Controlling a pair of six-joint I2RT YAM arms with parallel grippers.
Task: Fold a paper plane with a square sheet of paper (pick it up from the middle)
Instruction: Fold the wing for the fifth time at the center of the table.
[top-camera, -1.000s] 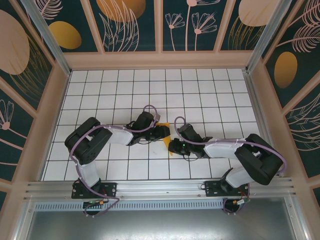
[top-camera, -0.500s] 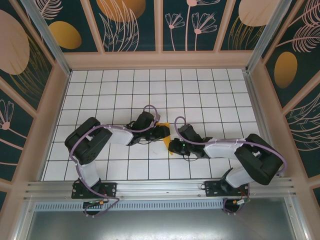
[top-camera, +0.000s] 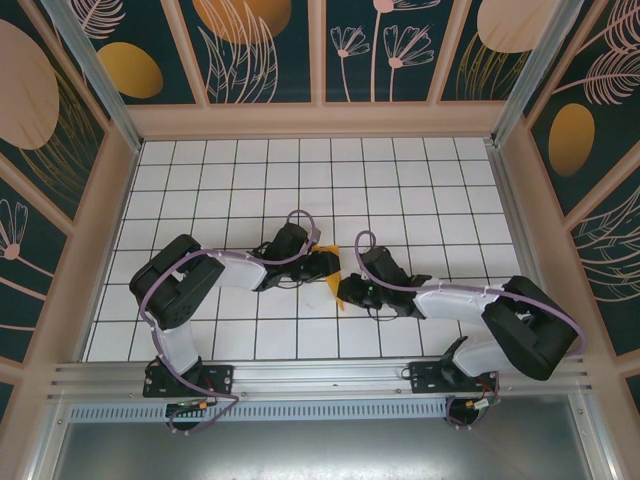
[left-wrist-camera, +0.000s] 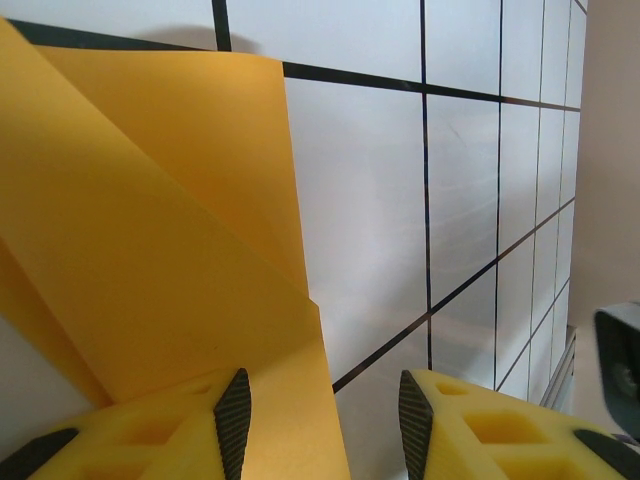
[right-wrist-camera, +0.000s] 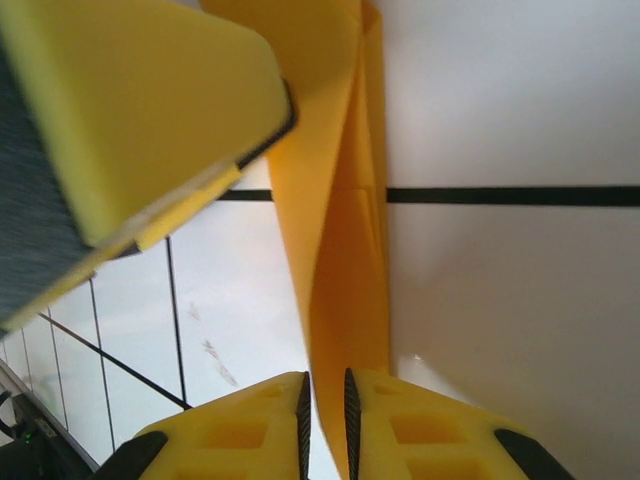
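Found right hand (right-wrist-camera: 325, 415) pinched shut on the creased square sheet of paper (left-wrist-camera: 170, 260) mid-table (top-camera: 400, 190), evidently anchoring the fold. Beyond, noted left hand (left-wrist-camera: 325, 425) with fingers apart astride a raised flap, probably positioned for the next crease.

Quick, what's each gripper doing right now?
Left gripper: jaws open, paper alongside, not pinched.
Right gripper: jaws shut on the paper.
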